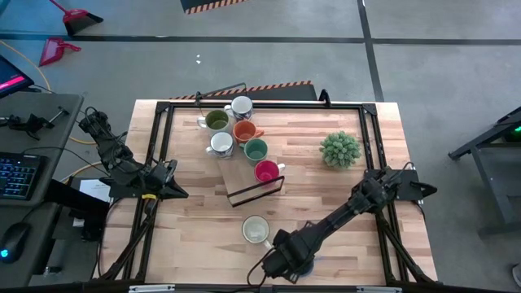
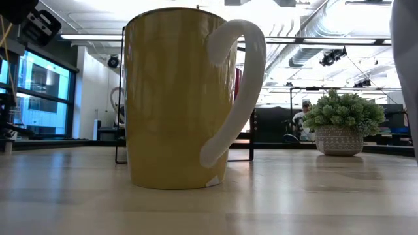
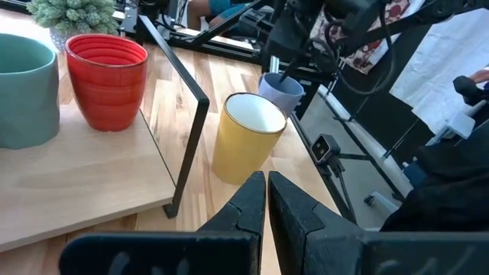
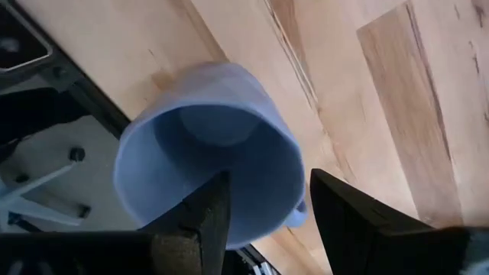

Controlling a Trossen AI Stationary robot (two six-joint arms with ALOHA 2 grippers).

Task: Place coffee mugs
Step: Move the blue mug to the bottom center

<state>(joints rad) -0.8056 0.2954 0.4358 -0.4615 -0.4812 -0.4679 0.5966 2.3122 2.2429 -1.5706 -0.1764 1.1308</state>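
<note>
A pale blue mug [image 4: 206, 176] stands upright near the table's front edge [image 1: 308, 265]. My right gripper [image 4: 269, 182] is open above it and points down. One finger is over the mug's hollow and the other outside its wall; I see no touch. A yellow mug [image 3: 246, 137] with a white inside stands on the table beside it [image 1: 256, 230]. Olive [image 1: 216, 120], orange [image 1: 244, 130], teal [image 1: 256, 150], red [image 1: 266, 172] and two white mugs [image 1: 241, 106] stand on a raised wooden board [image 3: 76, 172]. My left gripper [image 3: 266, 187] waits shut at the table's left [image 1: 181, 193].
A spiky green potted plant [image 1: 339, 150] stands on the right half of the table. A black metal frame [image 3: 191, 122] edges the board near the yellow mug. Black rails [image 1: 260, 103] run around the tabletop. Bare wood lies between the board and the plant.
</note>
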